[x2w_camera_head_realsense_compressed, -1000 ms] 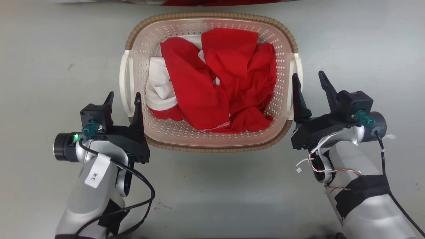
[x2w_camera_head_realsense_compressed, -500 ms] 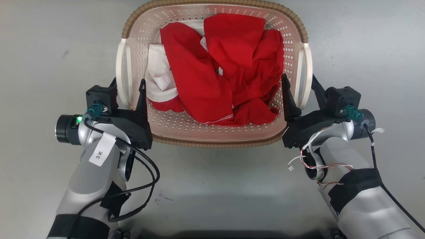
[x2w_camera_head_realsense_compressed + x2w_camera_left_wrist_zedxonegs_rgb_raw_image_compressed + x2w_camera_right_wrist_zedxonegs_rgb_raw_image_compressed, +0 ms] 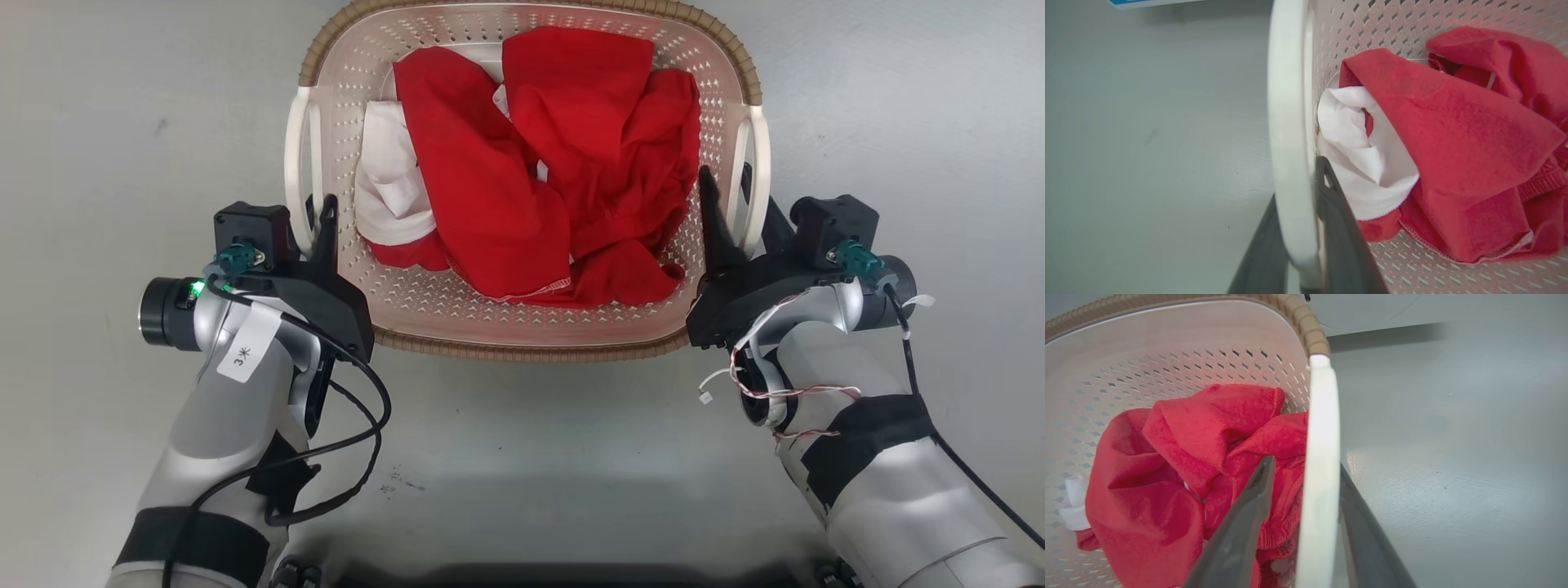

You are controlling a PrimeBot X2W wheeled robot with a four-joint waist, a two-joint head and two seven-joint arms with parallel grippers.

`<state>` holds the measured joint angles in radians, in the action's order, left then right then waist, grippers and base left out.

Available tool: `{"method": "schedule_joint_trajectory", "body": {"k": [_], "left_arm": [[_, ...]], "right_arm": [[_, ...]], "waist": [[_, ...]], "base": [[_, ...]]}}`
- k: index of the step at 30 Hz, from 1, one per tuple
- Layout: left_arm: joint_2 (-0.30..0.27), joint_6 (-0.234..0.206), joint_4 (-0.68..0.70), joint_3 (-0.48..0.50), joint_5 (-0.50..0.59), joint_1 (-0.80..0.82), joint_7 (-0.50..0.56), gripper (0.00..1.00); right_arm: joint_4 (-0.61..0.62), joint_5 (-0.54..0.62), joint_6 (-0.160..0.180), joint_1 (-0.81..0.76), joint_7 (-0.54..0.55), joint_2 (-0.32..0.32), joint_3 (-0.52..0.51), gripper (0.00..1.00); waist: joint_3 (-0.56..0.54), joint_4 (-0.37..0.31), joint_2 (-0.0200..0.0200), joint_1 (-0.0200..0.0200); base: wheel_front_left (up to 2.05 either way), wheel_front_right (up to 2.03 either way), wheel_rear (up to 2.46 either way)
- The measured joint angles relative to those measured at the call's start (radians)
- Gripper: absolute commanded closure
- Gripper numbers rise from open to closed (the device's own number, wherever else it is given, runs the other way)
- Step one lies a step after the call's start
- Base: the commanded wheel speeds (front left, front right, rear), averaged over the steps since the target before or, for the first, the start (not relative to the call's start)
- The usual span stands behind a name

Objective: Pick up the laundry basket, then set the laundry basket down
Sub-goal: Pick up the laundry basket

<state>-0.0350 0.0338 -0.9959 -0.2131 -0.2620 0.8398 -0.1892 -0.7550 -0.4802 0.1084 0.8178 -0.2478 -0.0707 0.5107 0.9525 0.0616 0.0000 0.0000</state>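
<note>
The laundry basket [image 3: 522,347], cream with perforated walls and a brown rim, sits on the grey floor, holding red and white clothes [image 3: 531,163]. My left gripper [image 3: 320,204] is shut on its left handle [image 3: 295,155]. In the left wrist view both fingers press that handle [image 3: 1286,122] from either side. My right gripper [image 3: 727,173] straddles the right handle [image 3: 759,163]. In the right wrist view the outer finger touches this handle [image 3: 1323,437], while the inner finger [image 3: 1257,486] stands a small gap off, inside the basket over the red cloth.
Bare grey floor [image 3: 122,122] lies to both sides of the basket and in front of it. My dark base edge [image 3: 571,576] runs along the bottom. A white appliance body [image 3: 1363,310] stands just beyond the basket's far rim.
Both grippers moved down at the basket's sides until their fingers were around the handles. The left fingers then closed on its handle and the right fingers narrowed. The camera tilted down.
</note>
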Motion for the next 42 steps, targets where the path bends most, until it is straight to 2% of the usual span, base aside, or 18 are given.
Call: {"method": "schedule_joint_trajectory", "body": {"k": [1, 12, 19, 31, 42], "left_arm": [[0.0, 0.003, -0.005, -0.001, -0.001, 0.004, -0.003, 1.0], [0.013, 0.012, -0.086, -0.031, -0.032, 0.012, -0.016, 1.0], [0.007, 0.007, -0.085, -0.105, -0.157, -0.033, -0.024, 1.0], [0.003, -0.062, -0.06, -0.255, -0.315, -0.124, 0.012, 1.0], [-0.008, -0.096, -0.059, -0.363, -0.418, -0.211, 0.089, 1.0]], "right_arm": [[-0.004, -0.009, 0.006, 0.002, 0.0, -0.001, 0.002, 1.0], [-0.105, -0.053, 0.016, 0.016, 0.0, -0.002, 0.03, 1.0], [-0.146, -0.11, 0.024, 0.014, 0.0, -0.002, 0.087, 1.0], [-0.239, -0.185, 0.024, -0.003, 0.059, -0.002, 0.162, 1.0], [-0.26, -0.279, 0.024, -0.082, 0.136, -0.003, 0.249, 1.0]], "waist": [[0.0, -0.001, 0.0, 0.0], [-0.043, 0.002, 0.0001, 0.0], [-0.111, 0.0, 0.0, 0.0], [-0.271, -0.009, -0.0001, -0.0003], [-0.432, -0.009, -0.0001, -0.0003]], "base": [[0.0, 0.0, 0.0], [0.0, 0.0, 0.0], [0.0, 0.0, 0.0], [0.0, 0.0, 0.0], [0.0, 0.0, 0.0]]}}
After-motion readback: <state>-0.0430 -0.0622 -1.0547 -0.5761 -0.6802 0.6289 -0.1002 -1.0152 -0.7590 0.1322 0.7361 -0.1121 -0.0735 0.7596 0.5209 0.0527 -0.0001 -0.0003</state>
